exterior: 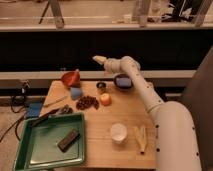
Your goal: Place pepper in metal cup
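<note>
The hand (99, 60) hangs in the air above the far edge of the counter (97, 125), at about 12 o'clock from the metal cup (101, 86). Its fingers are spread and nothing shows between them. The arm reaches in from 4 o'clock and passes over the dark bowl (122, 81) with the blue inside. This puts the hand high and clear of everything rather than down at working height. It reads as a pose ahead of the approach, with the jaws wide because a grasp is to come.

The pepper (105, 99), a small orange-yellow thing, lies on the counter just at 6 o'clock of the metal cup. It is close beside the cup or touching it; I cannot tell which. The cup seems to stand mouth up, which suits a drop from above. With the two so near, the carry need only be short. But fingers coming down around the pepper could nudge the cup, or the dark cluster (87, 102) at the pepper's 9 o'clock. The white cup (118, 132) at 6 o'clock and the green tray (50, 142) at 8 o'clock lie well apart and play no part.
</note>
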Motion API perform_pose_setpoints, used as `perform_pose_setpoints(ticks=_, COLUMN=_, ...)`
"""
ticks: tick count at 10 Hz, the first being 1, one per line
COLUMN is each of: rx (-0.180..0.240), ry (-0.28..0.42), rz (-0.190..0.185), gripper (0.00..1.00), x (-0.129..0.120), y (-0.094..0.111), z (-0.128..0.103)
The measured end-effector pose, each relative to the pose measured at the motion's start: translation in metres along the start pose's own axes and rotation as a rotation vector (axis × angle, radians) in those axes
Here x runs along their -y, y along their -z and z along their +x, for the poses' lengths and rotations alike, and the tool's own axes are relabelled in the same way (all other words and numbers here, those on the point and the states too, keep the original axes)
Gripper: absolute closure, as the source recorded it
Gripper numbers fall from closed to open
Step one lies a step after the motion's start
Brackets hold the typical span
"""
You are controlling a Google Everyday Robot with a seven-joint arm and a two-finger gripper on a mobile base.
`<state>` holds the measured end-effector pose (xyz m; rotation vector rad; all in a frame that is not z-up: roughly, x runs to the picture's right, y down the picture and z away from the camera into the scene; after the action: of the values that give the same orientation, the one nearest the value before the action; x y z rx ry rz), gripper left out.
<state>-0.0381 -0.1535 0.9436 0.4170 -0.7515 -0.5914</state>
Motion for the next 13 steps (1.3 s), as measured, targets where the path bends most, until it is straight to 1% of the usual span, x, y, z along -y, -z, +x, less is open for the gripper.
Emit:
perform_pose_setpoints(ticks=1, rx=0.007, ry=0.020, rz=0.026, gripper=0.20, x=0.005, y=-0.004, z=-0.004)
perform_pose_setpoints(ticks=2, rx=0.009, ry=0.040, rz=0.042, gripper=0.20, x=0.011, y=-0.009, z=-0.009)
perform_pose_setpoints(ticks=3, rx=0.008, ry=0.057, rz=0.048, gripper=0.20, x=0.015, y=-0.014, z=-0.014)
perform_pose_setpoints(ticks=5, rx=-0.018, ry=0.090, rz=0.038, gripper=0.20, x=0.022, y=-0.024, z=-0.021)
perform_pose_setpoints(ticks=7, rx=-0.058, ry=0.094, rz=0.033, gripper=0.20, x=0.027, y=-0.035, z=-0.028)
perform_pose_setpoints(ticks=8, rx=-0.072, ry=0.086, rz=0.038, gripper=0.20, x=0.028, y=-0.038, z=-0.027)
perform_pose_setpoints(ticks=10, rx=-0.079, ry=0.074, rz=0.059, gripper=0.20, x=0.030, y=-0.042, z=-0.025)
perform_pose_setpoints(ticks=11, rx=-0.082, ry=0.079, rz=0.066, gripper=0.20, x=0.031, y=-0.045, z=-0.024)
perform_pose_setpoints(ticks=13, rx=-0.082, ry=0.099, rz=0.066, gripper=0.20, x=0.030, y=-0.052, z=-0.023)
